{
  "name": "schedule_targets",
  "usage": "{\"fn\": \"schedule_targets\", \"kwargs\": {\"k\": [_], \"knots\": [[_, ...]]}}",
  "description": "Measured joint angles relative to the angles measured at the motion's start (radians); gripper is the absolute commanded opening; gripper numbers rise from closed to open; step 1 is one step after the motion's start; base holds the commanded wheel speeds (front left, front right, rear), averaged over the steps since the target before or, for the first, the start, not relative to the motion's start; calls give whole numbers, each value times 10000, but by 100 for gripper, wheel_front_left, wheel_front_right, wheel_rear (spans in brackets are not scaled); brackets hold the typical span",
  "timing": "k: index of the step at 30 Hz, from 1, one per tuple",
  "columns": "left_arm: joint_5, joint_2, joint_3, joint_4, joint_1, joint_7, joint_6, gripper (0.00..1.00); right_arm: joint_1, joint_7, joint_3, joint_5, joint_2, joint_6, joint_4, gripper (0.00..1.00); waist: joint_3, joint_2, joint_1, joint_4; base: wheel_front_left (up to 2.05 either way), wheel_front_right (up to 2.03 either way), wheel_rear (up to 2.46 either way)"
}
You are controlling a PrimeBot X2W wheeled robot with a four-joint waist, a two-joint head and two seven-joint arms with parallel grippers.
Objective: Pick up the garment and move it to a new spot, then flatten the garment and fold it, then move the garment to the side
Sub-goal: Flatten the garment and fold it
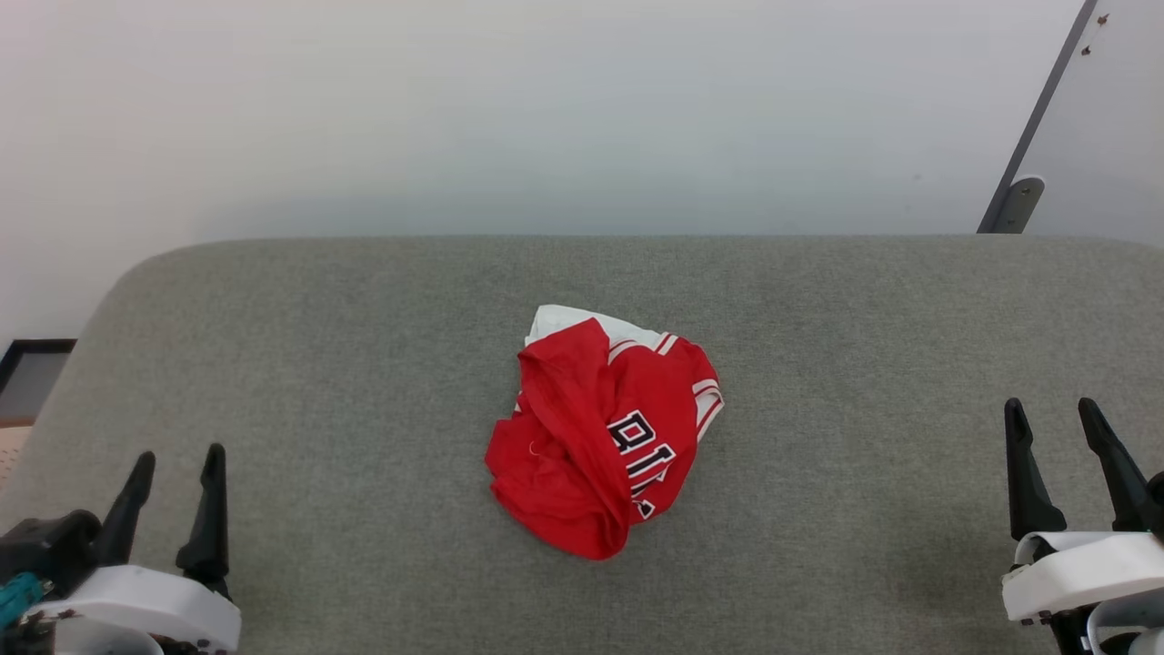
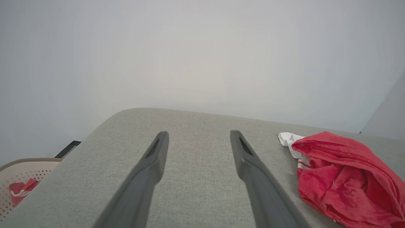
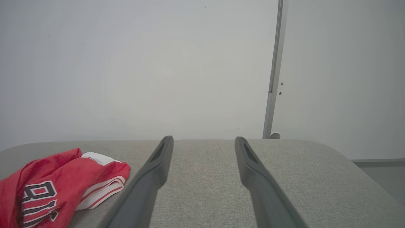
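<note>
Past the rounded left corner of the grey padded surface (image 1: 318,300), a pale perforated basket (image 2: 19,172) shows beyond the edge, with a red cloth (image 2: 20,190) inside it. My left gripper (image 1: 180,452) hovers over the near left part of the surface, its fingers spread apart with nothing between them. Bare fabric runs from there to the garment (image 1: 596,432), which lies crumpled in a heap at the middle with its lettering partly showing. It is well apart from both my grippers. More bare fabric follows to my right gripper (image 1: 1049,403), near the right side, fingers likewise apart and empty. The far edge meets a plain wall (image 1: 546,109).
</note>
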Motion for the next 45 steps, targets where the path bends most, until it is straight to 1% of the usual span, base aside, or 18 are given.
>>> {"fn": "schedule_targets", "kwargs": {"k": [3,7,13,20,24,32,38,45], "knots": [[58,8,-54,-58,-4,21,-4,100,1,6,8,2,6,0,-10,100,31,0,0,-10,0,0,0],[56,111,-274,-228,-267,543,-90,100,-6,27,61,2,13,0,-25,100,119,0,0,-46,0,0,0],[36,504,-750,-612,-1414,1747,-397,100,-285,67,328,2,17,0,-86,100,414,0,0,-226,0,0,0],[-33,917,-1517,-604,-3075,3135,-711,100,-714,-27,713,4,96,0,-21,100,805,0,0,-780,0,0,0],[-161,1035,-2019,-163,-3966,3613,-842,100,-930,-127,913,17,167,0,123,100,1022,0,0,-1213,0,0,0],[-663,1018,-3216,930,-5521,4589,-882,100,-1156,-286,1147,92,207,0,341,100,1425,0,0,-2077,0,0,0],[-953,970,-3994,2226,-6485,5348,-894,100,-1334,-380,1252,117,265,0,477,100,1785,0,0,-2542,0,0,0],[-1546,692,-4397,3973,-7157,6335,-894,100,-1564,-495,1369,198,316,0,663,100,2194,0,0,-2928,0,0,0]]}}
